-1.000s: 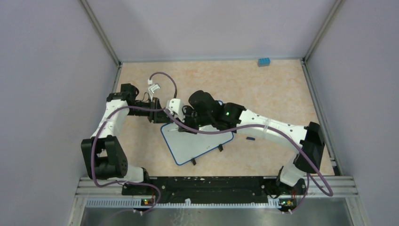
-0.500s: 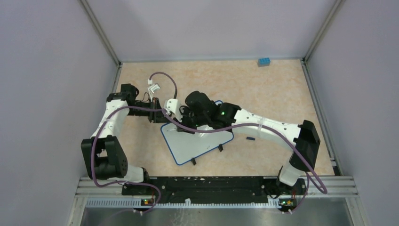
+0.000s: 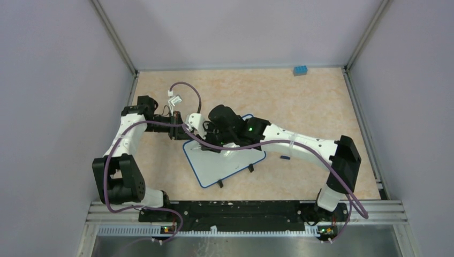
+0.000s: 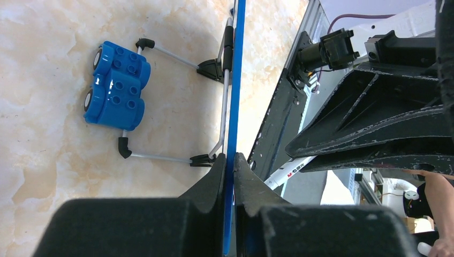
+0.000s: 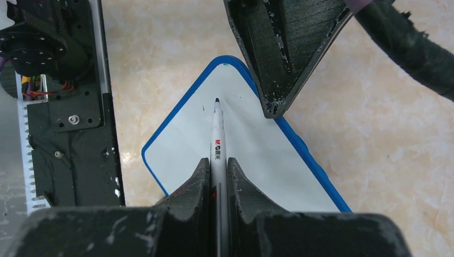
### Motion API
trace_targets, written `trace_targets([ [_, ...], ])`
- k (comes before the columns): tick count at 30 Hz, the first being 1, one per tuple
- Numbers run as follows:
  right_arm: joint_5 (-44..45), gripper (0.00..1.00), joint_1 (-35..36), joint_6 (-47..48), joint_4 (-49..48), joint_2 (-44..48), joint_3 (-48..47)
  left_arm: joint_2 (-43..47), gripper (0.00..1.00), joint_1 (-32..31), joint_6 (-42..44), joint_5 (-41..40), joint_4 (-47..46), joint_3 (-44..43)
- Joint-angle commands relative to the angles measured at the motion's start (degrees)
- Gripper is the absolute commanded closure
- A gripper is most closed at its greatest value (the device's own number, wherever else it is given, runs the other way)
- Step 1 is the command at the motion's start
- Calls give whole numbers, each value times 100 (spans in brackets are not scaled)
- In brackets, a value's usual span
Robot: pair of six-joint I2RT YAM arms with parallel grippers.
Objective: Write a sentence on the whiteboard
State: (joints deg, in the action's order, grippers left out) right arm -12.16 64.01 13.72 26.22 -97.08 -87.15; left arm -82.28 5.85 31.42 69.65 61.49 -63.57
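The whiteboard (image 3: 230, 162) lies tilted on the table, white with a thin blue rim. My left gripper (image 3: 186, 131) is shut on its rim (image 4: 232, 107) at the left corner, one finger on each side. My right gripper (image 5: 218, 163) is shut on a white marker (image 5: 218, 136) and hangs over the board's left part (image 5: 235, 155). The marker's dark tip (image 5: 216, 100) points toward that corner, close to the surface; I cannot tell if it touches. The left gripper's finger (image 5: 278, 64) shows beside it. No sentence shows on the bare white surface.
A blue toy block (image 4: 115, 85) lies on the table beside the board's wire feet (image 4: 160, 156). A small blue brick (image 3: 300, 70) sits at the far back right. Grey walls enclose the table, and the black base rail (image 3: 241, 209) runs along its near edge.
My left gripper has closed onto the board's rim. The right arm has shifted a little to the left with the marker.
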Motion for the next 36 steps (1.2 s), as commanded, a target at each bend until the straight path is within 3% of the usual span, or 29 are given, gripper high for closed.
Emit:
trace_targets([
  [1,122,100,77,-71,-169,-33,-329,65,97,-22,57,97,-58,48],
  [36,-114,100,80,34,-215,149,467,76,100,-35,39,33,-109,82],
])
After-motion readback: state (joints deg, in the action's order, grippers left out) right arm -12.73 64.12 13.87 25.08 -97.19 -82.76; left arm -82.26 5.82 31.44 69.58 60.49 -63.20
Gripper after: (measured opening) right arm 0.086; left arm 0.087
